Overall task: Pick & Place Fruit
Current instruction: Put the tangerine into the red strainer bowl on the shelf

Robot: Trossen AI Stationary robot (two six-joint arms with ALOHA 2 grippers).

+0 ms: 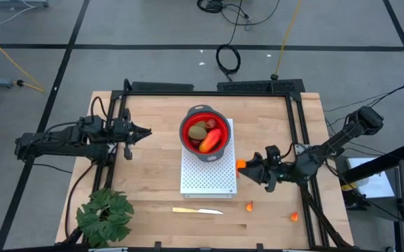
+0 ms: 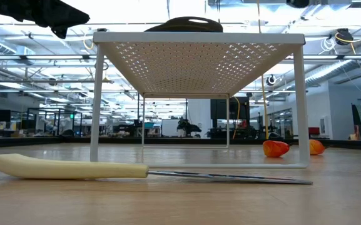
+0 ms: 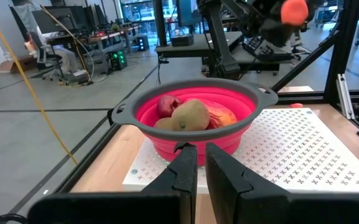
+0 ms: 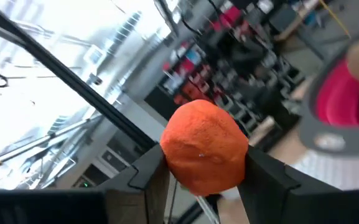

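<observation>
High view: a white perforated stand (image 1: 209, 178) is seen mid-table, with a red collapsible bowl (image 1: 203, 133) of fruit on its far end. The left gripper (image 1: 145, 132) is held beside the bowl, fingers nearly together, empty. The right gripper (image 1: 244, 166) is clamped on a small orange fruit piece (image 4: 204, 147), shown clearly by the right wrist view. Two orange bits (image 2: 276, 148) are shown beyond the knife (image 2: 67, 167) in the low view.

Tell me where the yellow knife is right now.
In the high view the yellow knife lies flat on the table's near side, just in front of the white perforated stand, between the green plant and two small orange pieces.
</observation>
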